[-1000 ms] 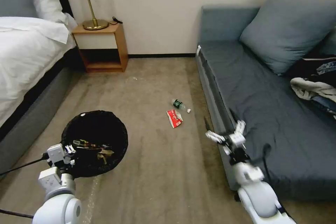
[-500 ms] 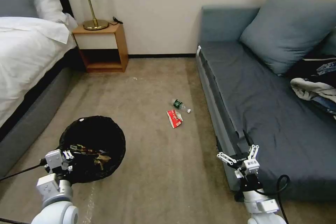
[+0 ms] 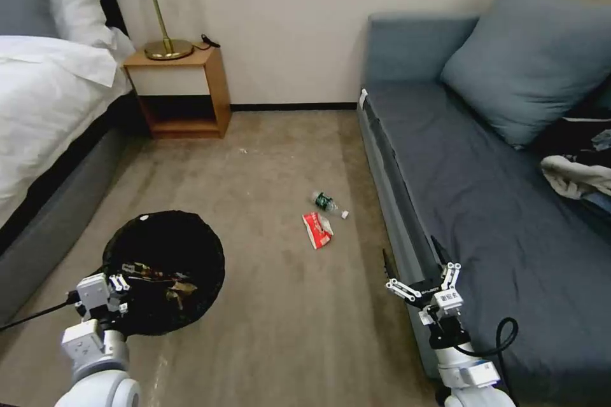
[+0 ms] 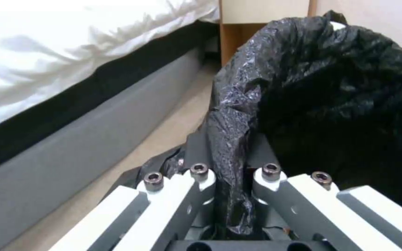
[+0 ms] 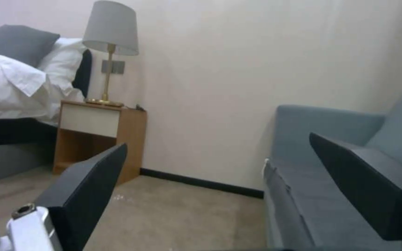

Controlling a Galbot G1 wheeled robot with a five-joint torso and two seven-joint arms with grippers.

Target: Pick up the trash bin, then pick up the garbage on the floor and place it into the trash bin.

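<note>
The left gripper (image 3: 118,284) is pinching the trash bin (image 3: 162,267) by its bag rim. Beside the sofa (image 3: 484,203), the right gripper (image 3: 414,267) is hanging wide open and empty; next it probably needs to reach the green-labelled bottle.

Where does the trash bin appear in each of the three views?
Head view: trash bin low on the left, on the carpet, left gripper at its near rim.
Left wrist view: its black bag, pinched between the fingers.
Right wrist view: not there.
Shared landmark: nightstand.
</note>
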